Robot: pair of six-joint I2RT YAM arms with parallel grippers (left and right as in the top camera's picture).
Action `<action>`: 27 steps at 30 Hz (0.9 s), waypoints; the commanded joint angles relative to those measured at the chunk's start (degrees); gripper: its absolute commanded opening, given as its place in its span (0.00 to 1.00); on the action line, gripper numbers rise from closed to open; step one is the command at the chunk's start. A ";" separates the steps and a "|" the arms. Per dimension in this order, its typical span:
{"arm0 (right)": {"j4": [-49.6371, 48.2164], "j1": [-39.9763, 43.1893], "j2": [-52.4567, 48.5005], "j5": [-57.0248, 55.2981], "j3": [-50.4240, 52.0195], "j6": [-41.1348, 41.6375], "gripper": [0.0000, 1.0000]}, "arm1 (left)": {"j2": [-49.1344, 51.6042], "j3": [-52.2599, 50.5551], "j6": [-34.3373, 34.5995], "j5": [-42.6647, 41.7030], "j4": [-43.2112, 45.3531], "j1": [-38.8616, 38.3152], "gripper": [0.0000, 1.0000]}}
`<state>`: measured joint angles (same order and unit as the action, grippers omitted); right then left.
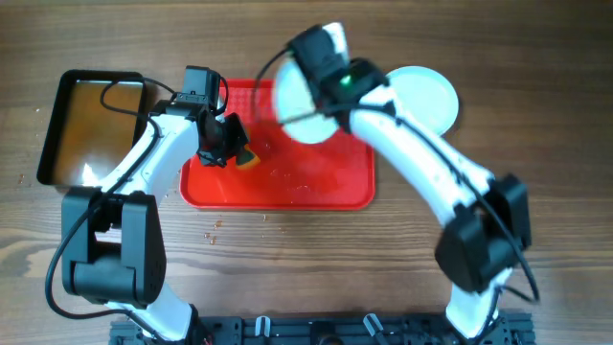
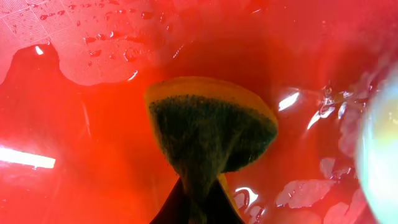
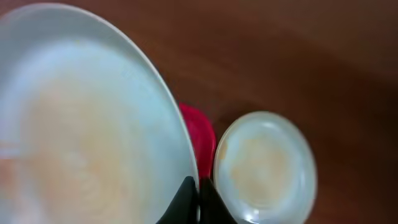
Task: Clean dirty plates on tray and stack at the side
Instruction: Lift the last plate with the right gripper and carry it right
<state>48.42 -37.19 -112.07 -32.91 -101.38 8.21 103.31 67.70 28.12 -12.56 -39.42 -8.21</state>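
Note:
The red tray (image 1: 316,187) lies in the table's middle, wet and smeared. My left gripper (image 1: 230,149) is shut on a yellow-and-green sponge (image 2: 211,127) and holds it just above the tray's wet floor (image 2: 74,143) at the left end. My right gripper (image 1: 321,101) is shut on the rim of a white plate (image 1: 299,105), lifted over the tray's back edge; the plate fills the left of the right wrist view (image 3: 81,118). Another white plate (image 1: 426,96) lies on the table right of the tray, also in the right wrist view (image 3: 264,168).
A black pan of brownish water (image 1: 91,125) stands left of the tray. A few crumbs lie on the wood in front of the tray (image 1: 215,228). The tray's corner (image 3: 199,134) shows between the two plates.

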 commanded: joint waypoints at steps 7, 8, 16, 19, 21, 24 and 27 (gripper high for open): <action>-2.43 -10.25 1.29 -31.47 -0.07 -9.77 0.04 | 0.52 -0.33 -0.92 -0.90 0.42 0.07 0.04; -3.10 -10.40 1.29 -33.14 -0.07 -11.13 0.04 | 0.52 -0.33 -0.92 -0.90 0.57 0.07 0.04; -17.84 -11.96 1.29 -45.72 -0.07 -29.88 0.04 | 0.52 -0.33 -0.87 -0.92 1.29 0.07 0.04; -15.93 -12.15 1.29 -43.87 -0.07 -24.98 0.04 | 0.52 -0.33 -0.90 -0.92 1.25 0.07 0.04; -7.69 -12.02 1.29 -32.11 -0.07 -14.64 0.04 | 0.52 -0.33 -0.90 -0.92 1.25 0.04 0.04; 2.84 -7.56 1.31 -7.56 -0.07 7.06 0.04 | 0.52 -0.33 -0.90 -0.92 1.27 0.07 0.04; 5.31 1.11 1.29 11.67 -0.07 13.18 0.05 | 0.52 -0.33 -0.92 -0.92 1.27 0.07 0.04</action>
<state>53.06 -44.21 -110.67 -44.36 -101.43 8.21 103.31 67.70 28.12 -12.58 -38.37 -8.21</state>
